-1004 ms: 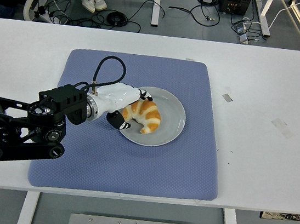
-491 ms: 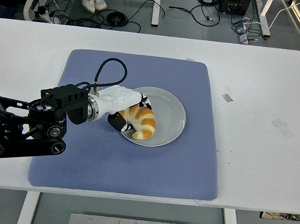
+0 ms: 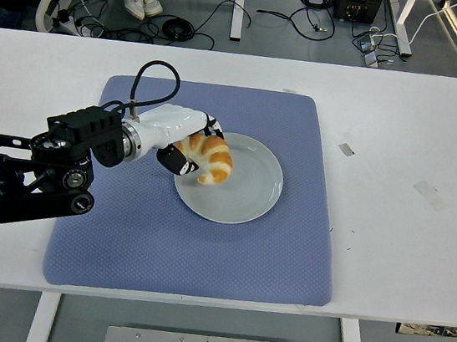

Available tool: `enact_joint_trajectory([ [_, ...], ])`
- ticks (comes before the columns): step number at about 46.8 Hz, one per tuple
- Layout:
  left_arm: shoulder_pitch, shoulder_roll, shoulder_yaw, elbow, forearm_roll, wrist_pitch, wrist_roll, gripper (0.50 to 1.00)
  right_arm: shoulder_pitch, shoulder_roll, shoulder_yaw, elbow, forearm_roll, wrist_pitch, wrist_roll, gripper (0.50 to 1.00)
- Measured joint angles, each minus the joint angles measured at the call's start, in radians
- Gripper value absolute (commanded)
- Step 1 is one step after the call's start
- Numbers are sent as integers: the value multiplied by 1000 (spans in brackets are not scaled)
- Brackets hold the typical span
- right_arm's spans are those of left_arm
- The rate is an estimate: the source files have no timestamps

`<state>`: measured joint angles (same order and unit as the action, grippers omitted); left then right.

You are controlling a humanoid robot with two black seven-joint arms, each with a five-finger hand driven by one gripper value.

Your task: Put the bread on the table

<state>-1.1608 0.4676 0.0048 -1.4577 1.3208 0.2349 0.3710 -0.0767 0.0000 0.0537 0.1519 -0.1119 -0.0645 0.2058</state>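
Gripping the croissant point(image 3: 207, 159), left hand point(image 3: 183, 143) above grey plate point(image 3: 243, 191), blue mat point(image 3: 202, 243) beneath.

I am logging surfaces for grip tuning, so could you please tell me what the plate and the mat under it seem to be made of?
The plate looks like glazed ceramic, though it could be melamine: smooth pale grey with a soft sheen. The mat looks like blue woven fabric or foam: matte, with a fine dotted weave and rounded corners.

Glossy white plastic shell on the left hand point(image 3: 183, 143), matt black pads on its fingers point(image 3: 171, 161), golden, lightly shiny baked crust on the bread point(image 3: 211, 159) between them, smooth pale glazed plate point(image 3: 247, 192) beside, dimpled blue cloth mat point(image 3: 226, 255), smooth matt white table point(image 3: 404, 177)
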Motion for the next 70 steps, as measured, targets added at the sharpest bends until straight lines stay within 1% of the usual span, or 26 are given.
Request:
enact_joint_trajectory([
  [7,-2,48,-33,1,0,0,0,622,0,0,0,0,0,0,0,1000],
  [20,-8,157,-49,16,1,5,-1,618,0,0,0,0,0,0,0,1000],
  [31,3,212,-42,52,6,42,-16,616,0,0,0,0,0,0,0,1000],
  [35,11,218,-37,65,7,59,-18,616,0,0,0,0,0,0,0,1000],
  [47,55,216,-32,89,18,85,-28,617,0,0,0,0,0,0,0,1000],
  [54,80,212,-29,104,20,101,-43,617,0,0,0,0,0,0,0,1000],
  [60,83,212,-22,109,20,102,-45,619,0,0,0,0,0,0,0,1000],
  [64,84,211,-4,119,20,115,-46,619,0,0,0,0,0,0,0,1000],
  [70,84,209,6,123,20,129,-46,637,0,0,0,0,0,0,0,1000],
])
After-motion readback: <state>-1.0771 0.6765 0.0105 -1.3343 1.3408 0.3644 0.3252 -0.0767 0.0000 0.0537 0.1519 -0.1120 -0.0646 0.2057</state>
